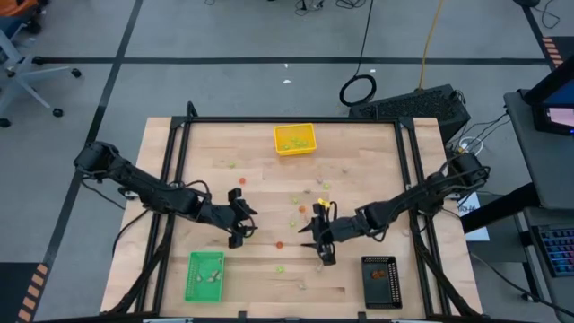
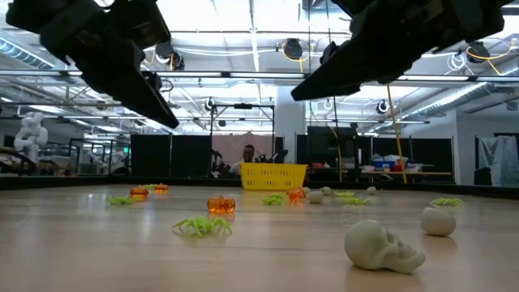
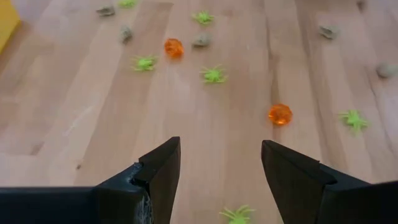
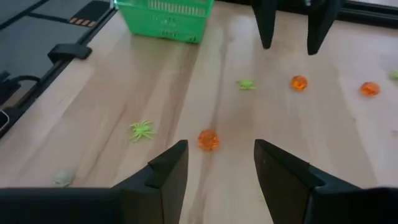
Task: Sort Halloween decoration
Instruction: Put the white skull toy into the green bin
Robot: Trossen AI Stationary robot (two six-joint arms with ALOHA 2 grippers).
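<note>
Right hand [image 4: 217, 168] open, orange pumpkin [image 4: 208, 139] just ahead.

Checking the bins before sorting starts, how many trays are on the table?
3: yellow tray at the far edge, green tray near the left gripper, black tray near the right gripper.

Overhead, table-level, two wrist views.

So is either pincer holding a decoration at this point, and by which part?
Nothing is held. The left pincer and the right pincer both stand open above the wooden table, with nothing gripped between their fingers.
</note>
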